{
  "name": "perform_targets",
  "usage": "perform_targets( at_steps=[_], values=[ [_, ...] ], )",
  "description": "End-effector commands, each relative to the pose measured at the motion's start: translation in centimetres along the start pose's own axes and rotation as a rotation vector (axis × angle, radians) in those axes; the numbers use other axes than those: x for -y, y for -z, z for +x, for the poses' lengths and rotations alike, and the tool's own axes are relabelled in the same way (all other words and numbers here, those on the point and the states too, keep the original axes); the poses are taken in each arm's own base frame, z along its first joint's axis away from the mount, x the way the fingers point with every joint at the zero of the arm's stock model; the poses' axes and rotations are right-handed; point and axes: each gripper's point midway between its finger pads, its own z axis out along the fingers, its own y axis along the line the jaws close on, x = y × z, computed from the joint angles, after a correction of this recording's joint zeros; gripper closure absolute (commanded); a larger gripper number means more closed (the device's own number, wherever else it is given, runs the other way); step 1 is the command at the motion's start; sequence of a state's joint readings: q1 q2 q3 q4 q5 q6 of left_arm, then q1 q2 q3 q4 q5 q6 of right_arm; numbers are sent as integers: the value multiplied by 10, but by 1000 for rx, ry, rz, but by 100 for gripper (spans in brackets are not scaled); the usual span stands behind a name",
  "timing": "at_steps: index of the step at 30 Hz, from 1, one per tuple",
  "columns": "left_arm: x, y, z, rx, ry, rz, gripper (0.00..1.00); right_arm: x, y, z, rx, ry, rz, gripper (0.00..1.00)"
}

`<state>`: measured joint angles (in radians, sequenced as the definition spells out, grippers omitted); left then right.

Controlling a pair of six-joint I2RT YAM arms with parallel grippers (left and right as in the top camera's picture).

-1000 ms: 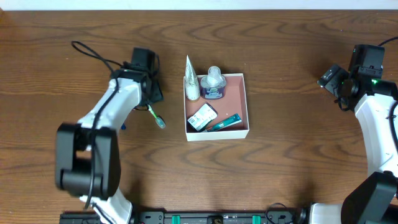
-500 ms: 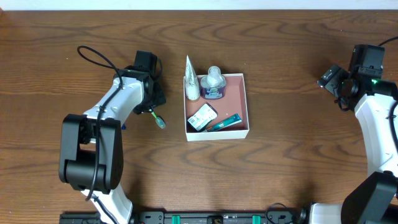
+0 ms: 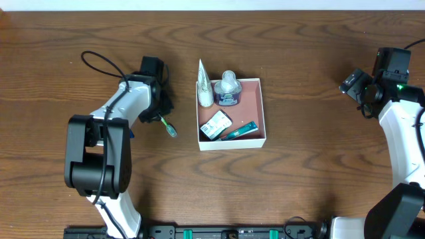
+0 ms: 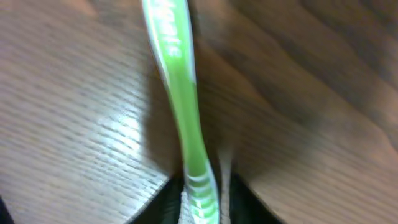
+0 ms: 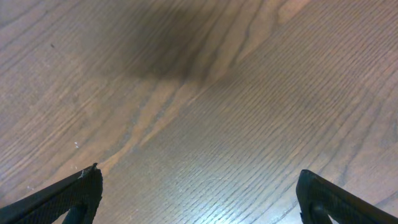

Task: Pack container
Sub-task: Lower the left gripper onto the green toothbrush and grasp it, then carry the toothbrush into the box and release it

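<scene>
The container point(image 3: 232, 143), a shallow white-walled box with a pinkish floor, sits mid-table and holds a white tube point(image 3: 204, 89), a small round bottle point(image 3: 228, 89), a white packet point(image 3: 216, 124) and a teal tube point(image 3: 240, 130). Left of it a green toothbrush point(image 3: 167, 125) lies on the wood. My left gripper point(image 3: 158, 114) is down at its handle end. In the left wrist view the green toothbrush handle point(image 4: 180, 93) runs up from between the jaws of the left gripper point(image 4: 202, 193), which are still closing on it. My right gripper point(image 3: 352, 83) hangs open at the far right over bare wood point(image 5: 199, 199).
A black cable point(image 3: 99, 61) loops over the table behind the left arm. The table's far edge runs along the top of the overhead view. The arm bases stand at the near edge.
The left gripper's jaws are closing around the toothbrush handle, and the left arm has shifted slightly. The right arm has not moved.
</scene>
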<state>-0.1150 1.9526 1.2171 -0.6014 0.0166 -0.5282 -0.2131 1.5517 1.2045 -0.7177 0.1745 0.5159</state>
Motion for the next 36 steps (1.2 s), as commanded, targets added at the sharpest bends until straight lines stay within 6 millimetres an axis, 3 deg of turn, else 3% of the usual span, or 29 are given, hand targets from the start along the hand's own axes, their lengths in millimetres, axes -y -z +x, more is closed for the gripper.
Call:
perform_targets(
  at_steps=[1,5,11,14,19,22,26,28,30,33,36],
  values=[
    [-13,-24,13,-64,12,-43,88,1,-1,-1,1,-13,6,1],
    [-10,-14,6,-51,-50,-31,91,1,-1,-1,1,-13,6,1],
    [-1,45,-10,26,-180,24,94,1,-1,-1,0,-13,7,1],
    [23,92,-12,101,-365,183,94,1,-1,-1,1,-13,6,1],
    [63,200,3,352,-713,463,94,1,-1,-1,1,-13,6,1],
    [76,259,13,549,-846,525,94,1,-1,-1,1,-13,6,1],
    [92,317,35,763,-1028,571,94,1,-1,-1,0,-13,6,1],
    [104,332,52,822,-1135,599,94,1,-1,-1,1,-13,6,1],
    [118,334,72,843,-1286,633,94,1,-1,-1,1,-13,6,1],
    [137,318,101,837,-1512,648,94,1,-1,-1,1,-13,6,1],
    [151,287,118,778,-1682,630,94,1,-1,-1,1,-13,6,1]
  ],
)
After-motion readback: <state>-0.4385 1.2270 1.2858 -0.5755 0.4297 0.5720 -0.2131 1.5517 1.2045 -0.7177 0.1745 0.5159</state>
